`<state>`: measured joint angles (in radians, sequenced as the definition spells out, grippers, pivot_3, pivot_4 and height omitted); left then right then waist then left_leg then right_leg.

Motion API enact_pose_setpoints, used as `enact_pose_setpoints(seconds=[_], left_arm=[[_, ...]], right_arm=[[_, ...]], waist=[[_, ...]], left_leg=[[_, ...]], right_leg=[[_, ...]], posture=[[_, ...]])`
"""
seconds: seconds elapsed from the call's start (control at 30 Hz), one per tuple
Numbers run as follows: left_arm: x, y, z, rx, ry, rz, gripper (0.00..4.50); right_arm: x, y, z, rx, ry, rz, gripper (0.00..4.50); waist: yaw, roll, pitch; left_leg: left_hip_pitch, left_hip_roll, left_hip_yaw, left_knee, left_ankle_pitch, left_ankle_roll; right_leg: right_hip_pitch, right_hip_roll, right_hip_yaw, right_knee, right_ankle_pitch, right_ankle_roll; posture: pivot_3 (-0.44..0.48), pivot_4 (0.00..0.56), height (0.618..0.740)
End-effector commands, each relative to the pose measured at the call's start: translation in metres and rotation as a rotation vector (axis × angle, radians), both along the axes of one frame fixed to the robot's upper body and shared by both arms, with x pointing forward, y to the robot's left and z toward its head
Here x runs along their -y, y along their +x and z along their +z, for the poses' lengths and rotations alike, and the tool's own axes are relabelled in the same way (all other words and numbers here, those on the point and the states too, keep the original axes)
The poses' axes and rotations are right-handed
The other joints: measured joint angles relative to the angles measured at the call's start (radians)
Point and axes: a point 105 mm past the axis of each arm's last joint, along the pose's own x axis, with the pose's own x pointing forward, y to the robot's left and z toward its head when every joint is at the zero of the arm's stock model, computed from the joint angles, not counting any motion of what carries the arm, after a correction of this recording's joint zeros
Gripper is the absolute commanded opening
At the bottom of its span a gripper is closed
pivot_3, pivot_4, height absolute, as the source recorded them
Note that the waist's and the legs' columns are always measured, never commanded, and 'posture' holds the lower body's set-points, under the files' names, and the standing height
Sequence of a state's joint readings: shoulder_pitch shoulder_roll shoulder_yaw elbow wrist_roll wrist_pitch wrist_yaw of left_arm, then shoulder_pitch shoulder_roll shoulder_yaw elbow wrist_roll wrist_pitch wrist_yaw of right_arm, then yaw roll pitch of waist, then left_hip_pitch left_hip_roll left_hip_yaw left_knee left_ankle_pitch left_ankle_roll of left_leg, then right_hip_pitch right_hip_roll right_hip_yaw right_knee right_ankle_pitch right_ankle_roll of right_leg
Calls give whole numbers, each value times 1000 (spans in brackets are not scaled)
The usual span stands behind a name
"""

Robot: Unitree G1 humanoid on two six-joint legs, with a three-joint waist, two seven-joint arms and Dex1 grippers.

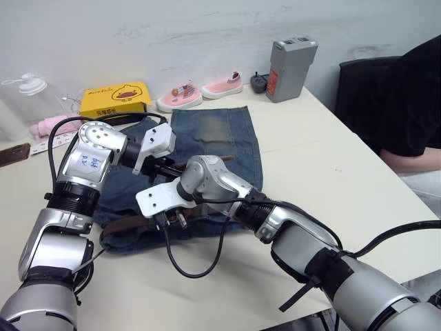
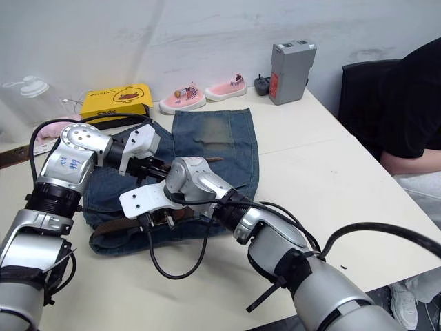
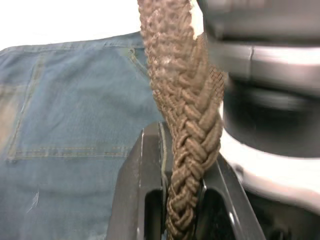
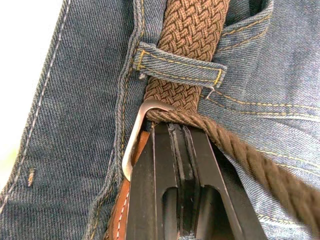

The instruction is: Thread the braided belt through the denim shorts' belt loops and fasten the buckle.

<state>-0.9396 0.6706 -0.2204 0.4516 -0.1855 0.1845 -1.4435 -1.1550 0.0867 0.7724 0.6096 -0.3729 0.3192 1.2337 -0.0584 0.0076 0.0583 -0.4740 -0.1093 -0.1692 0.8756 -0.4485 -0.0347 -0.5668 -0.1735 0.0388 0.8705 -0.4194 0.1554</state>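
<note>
1. Right end effector [image 4: 175, 145]: black fingers pressed together with no gap, tips set against the braided belt [image 4: 192, 30] and touching the buckle [image 4: 137, 135]. Whether anything is pinched between them cannot be told.
2. Buckle: silver frame lies just beside the right fingertips, next to a strip of smooth brown leather [image 4: 122, 210], on the waistband of the denim shorts [image 4: 75, 100].
3. Belt loops: one loop [image 4: 180, 62] sits just beyond the right fingertips; the belt passes under it. A second length of belt runs away diagonally across the denim.
4. Left end effector [image 3: 182, 185]: clenched on the braided belt, which rises between the two fingers and hangs above the shorts.
5. Head views: both end effectors meet over the waistband, around the middle of the tabletop; the legs of the shorts point toward the wall.
</note>
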Motion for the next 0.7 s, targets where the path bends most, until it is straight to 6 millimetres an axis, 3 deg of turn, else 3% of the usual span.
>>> enact_pose_setpoints(seconds=[0.03, 0.23, 0.47, 0.6, 0.7], left_arm=[[45, -17, 73, 238, -143, -188, 0], [67, -25, 93, 254, -224, -241, 0], [75, -28, 103, 267, -260, -252, 0], [55, -19, 96, 267, -249, -156, 0], [14, -9, 82, 264, -229, 15, 0]], right_arm=[[46, -28, -97, -253, -320, -58, 70], [46, -30, -98, -260, -321, -46, 70], [45, -32, -99, -261, -319, -35, 70], [45, -31, -99, -258, -298, -39, 70], [46, -20, -91, -224, -233, -79, 70]], waist=[[2, 0, 0], [7, -1, -1], [16, -1, -1], [21, -1, -1], [25, -1, -1]], left_leg=[[0, 0, 0, 0, 0, 0], [0, -1, 0, 1, 0, 0], [0, -2, -1, 2, -1, 1], [0, -2, -1, 2, -1, 0], [0, -1, -1, 2, -1, 0]], right_leg=[[0, 1, 0, 0, 0, 0], [1, 1, 0, -1, 0, 0], [1, 2, 0, -1, 0, 0], [2, 2, 1, -1, 0, 0], [1, 2, 1, -1, 0, 0]], posture=[[0, 150, 636], [0, 150, 636], [0, 150, 636], [0, 150, 636], [0, 150, 636]])
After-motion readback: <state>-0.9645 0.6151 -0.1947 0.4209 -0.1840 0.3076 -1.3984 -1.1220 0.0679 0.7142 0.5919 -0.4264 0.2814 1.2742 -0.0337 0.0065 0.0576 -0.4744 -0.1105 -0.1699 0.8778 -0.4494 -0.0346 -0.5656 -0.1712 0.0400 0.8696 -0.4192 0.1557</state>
